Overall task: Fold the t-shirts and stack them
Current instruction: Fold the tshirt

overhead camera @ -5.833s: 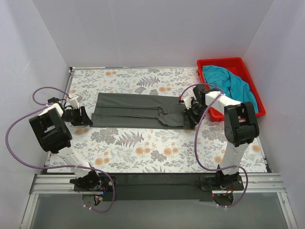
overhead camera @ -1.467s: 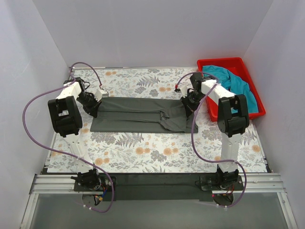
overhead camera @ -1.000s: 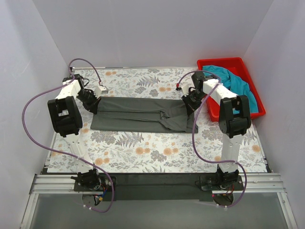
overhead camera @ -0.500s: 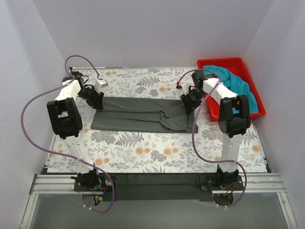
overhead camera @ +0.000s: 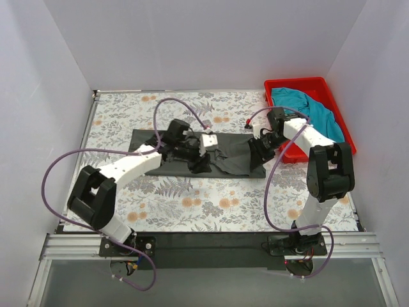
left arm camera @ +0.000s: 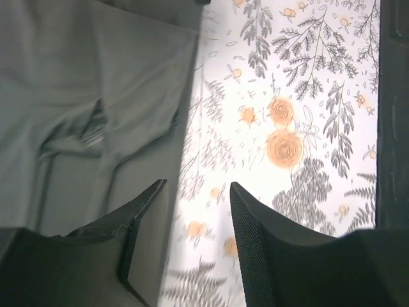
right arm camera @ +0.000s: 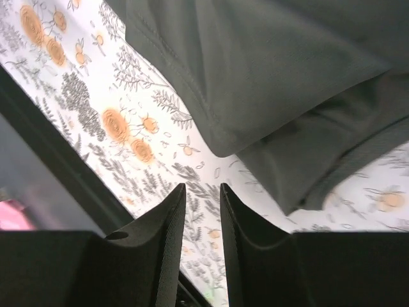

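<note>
The dark charcoal t-shirt [overhead camera: 233, 163] lies as a long folded strip across the middle of the table. My left gripper [overhead camera: 199, 164] hovers at the strip's near edge, about its middle. In the left wrist view it [left arm camera: 197, 185] is open and empty, one finger over the shirt's edge [left arm camera: 96, 96], the other over bare table. My right gripper [overhead camera: 257, 151] is at the strip's right end. In the right wrist view it [right arm camera: 202, 187] is slightly open and empty, just off the shirt's corner [right arm camera: 268, 64]. The teal-blue t-shirt [overhead camera: 307, 109] lies crumpled in the bin.
The red plastic bin [overhead camera: 297, 82] stands at the back right corner, close to my right arm. The flowered table [overhead camera: 192, 204] is walled by white panels on three sides. My left arm stretches over the shirt's left half.
My left arm has swung from the shirt's far left end to the middle of its near edge. My right gripper has risen a little at the right end.
</note>
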Available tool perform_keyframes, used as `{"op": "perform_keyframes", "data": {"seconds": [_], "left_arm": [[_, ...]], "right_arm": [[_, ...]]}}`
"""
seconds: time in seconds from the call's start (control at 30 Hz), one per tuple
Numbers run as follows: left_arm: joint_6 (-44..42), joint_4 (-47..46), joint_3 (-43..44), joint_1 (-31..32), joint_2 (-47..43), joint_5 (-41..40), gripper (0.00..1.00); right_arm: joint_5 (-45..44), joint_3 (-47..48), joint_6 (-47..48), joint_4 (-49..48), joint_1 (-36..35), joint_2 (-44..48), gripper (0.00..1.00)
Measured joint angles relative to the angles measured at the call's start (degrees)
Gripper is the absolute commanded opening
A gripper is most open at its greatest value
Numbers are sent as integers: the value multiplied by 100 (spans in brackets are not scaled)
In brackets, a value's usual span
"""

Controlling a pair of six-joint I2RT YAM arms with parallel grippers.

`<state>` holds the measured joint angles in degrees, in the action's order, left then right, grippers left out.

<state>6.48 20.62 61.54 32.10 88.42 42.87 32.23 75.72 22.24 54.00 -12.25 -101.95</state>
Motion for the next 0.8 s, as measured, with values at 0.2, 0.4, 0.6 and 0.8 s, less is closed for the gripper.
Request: {"op": "perform_keyframes", "data": {"seconds": [0.2, 0.4, 0.6, 0.8], "left_arm": [[376, -876, -94, 905, 833, -647, 42], [310, -1244, 61, 1058, 1333, -949, 43], [35, -1530, 122, 1137, 1543, -1084, 44], [-470, -1703, 114, 1228, 1617, -1091, 42]], "right_arm": [[186, -306, -293, -92, -11, -262, 39], [214, -313, -470, -313, -13, -505, 43], [236, -319, -560, -363, -13, -719, 43], [271, -319, -577, -424, -13, -925, 36]]}}
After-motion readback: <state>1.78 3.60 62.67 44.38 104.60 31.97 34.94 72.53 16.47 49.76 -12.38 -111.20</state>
